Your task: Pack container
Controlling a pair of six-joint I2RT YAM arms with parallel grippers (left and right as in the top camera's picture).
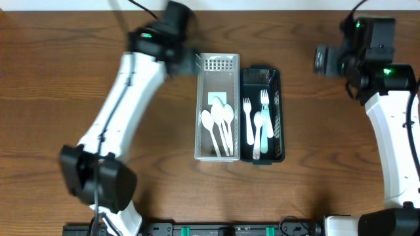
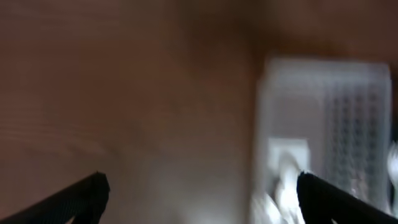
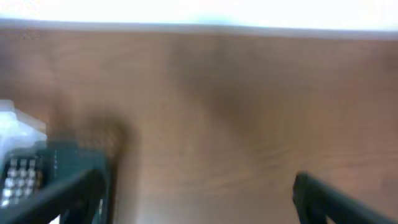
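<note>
As the white tray (image 1: 216, 82) lies, its length runs near-to-far.

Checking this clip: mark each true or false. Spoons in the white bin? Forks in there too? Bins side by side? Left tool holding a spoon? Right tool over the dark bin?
1. The spoons lie in the white bin. True.
2. The forks lie in the white bin too. False: they lie in the dark bin.
3. The two bins stand side by side. True.
4. The left tool holds a spoon. False: it is open and empty.
5. The right tool is over the dark bin. False: it is off to that bin's side, over bare table.
</note>
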